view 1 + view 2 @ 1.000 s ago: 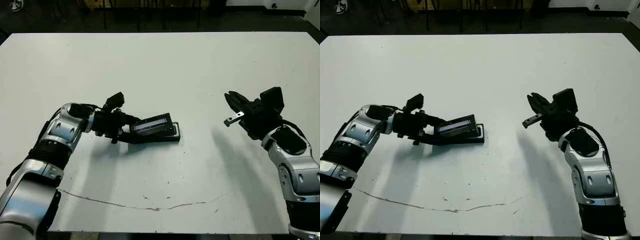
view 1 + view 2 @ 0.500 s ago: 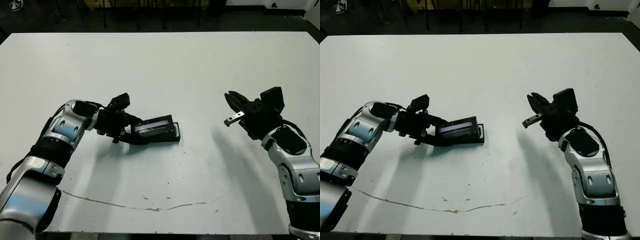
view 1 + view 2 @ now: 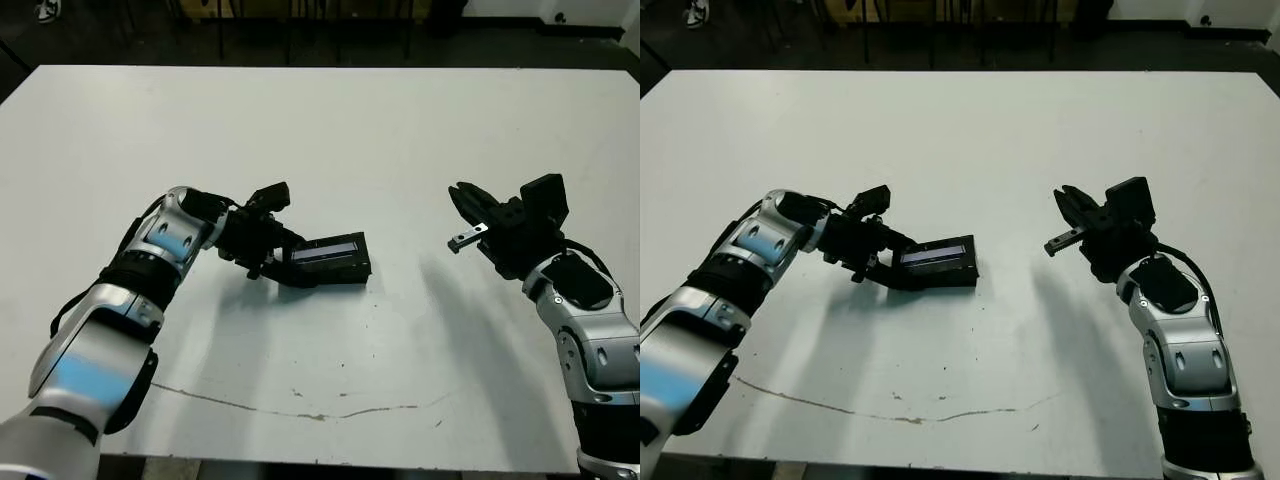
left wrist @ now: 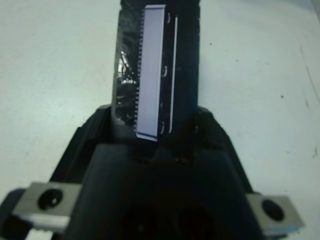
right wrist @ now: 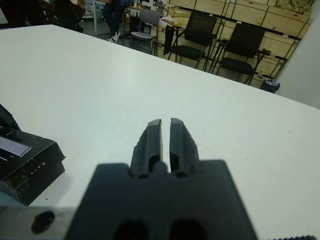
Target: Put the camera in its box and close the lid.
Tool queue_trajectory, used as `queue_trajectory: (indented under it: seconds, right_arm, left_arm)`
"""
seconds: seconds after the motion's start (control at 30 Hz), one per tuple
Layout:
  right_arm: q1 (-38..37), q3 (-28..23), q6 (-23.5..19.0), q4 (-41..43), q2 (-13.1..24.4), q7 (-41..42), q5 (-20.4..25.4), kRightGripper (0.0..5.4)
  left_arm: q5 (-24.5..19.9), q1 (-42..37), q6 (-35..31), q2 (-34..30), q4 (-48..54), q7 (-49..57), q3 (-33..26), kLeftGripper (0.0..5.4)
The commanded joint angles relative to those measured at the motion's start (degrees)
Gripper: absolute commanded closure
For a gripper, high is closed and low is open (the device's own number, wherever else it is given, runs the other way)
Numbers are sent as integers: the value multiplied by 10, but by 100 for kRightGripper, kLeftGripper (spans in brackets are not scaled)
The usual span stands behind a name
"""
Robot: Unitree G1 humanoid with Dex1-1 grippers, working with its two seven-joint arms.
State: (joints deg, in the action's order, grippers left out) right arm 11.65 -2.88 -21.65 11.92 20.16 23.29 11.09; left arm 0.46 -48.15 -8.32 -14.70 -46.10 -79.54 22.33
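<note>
The lid [image 3: 330, 249], black with a silvery label strip, lies low and slightly tilted over the black box [image 3: 347, 272] at the table's middle left. My left gripper [image 3: 283, 252] is shut on the lid's left end; in the left wrist view the lid [image 4: 150, 70] runs straight out from between the fingers. The camera is hidden. My right gripper [image 3: 457, 192] hovers off to the right, well apart from the box, its fingers [image 5: 154, 131] shut on nothing. In the right wrist view the box [image 5: 35, 165] shows at one edge.
A thin brown line [image 3: 300, 410] runs across the white table [image 3: 400, 120] near its front edge. Chairs [image 5: 195, 40] and wooden crates stand beyond the table's far side.
The lid has come down flatter onto the box. My left arm has reached further right, its elbow swinging in. The right arm has not moved.
</note>
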Motion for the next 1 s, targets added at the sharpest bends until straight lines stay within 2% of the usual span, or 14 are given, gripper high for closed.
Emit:
queue_trajectory:
  seconds: [0.03,0.13,0.37,0.6,1.0]
  right_arm:
    - [-9,-2,1,-16,2,8,5,540]
    - [-9,-2,-8,-10,2,4,4,540]
    - [-11,0,-8,-8,2,3,3,540]
    - [-11,1,-16,-5,-1,1,6,540]
    - [-14,3,-20,2,3,1,1,540]
  left_arm:
    - [14,8,-9,79,-15,-1,37,266]
    - [35,0,-12,78,-18,-9,51,266]
    - [98,5,-7,30,49,-19,101,266]
    - [106,6,-15,-7,90,-28,106,266]
    - [92,43,68,-57,82,-1,79,52]
